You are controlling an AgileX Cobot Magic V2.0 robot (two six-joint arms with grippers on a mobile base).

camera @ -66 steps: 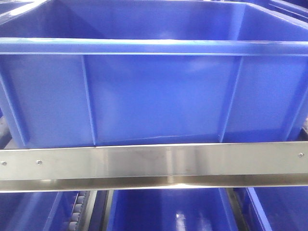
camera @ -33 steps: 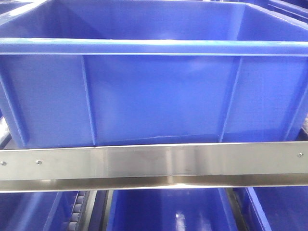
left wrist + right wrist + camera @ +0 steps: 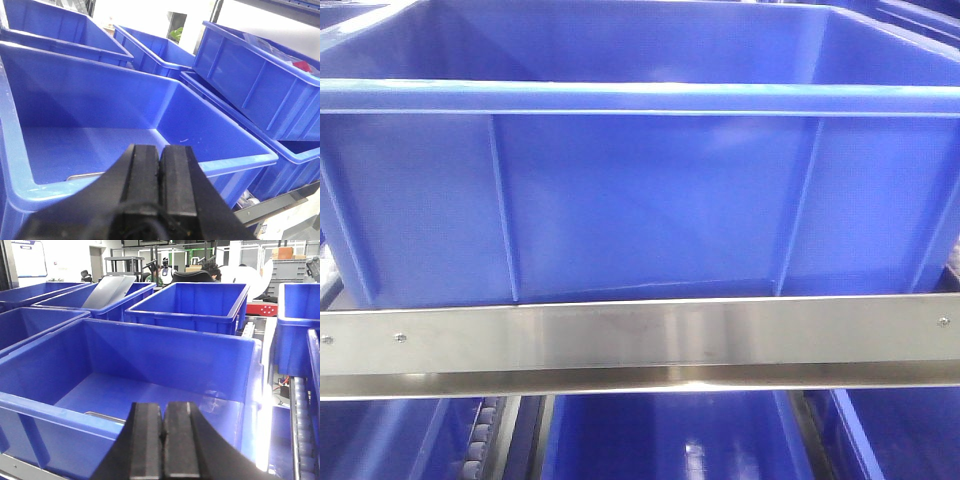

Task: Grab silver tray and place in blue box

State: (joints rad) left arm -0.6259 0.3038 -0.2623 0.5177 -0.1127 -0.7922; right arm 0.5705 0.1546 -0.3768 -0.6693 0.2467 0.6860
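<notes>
Silver tray (image 3: 102,415) edge is glimpsed low inside the blue box (image 3: 640,190), just beyond both grippers. Left gripper (image 3: 160,165) and right gripper (image 3: 162,432) are pressed closed on nothing, neither clearly nearer.

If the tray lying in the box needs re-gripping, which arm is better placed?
Right, narrowly: the silver tray shows an edge just beside the shut right gripper, inside the blue box near wall. The left gripper, also shut, looks slightly farther from it.
</notes>
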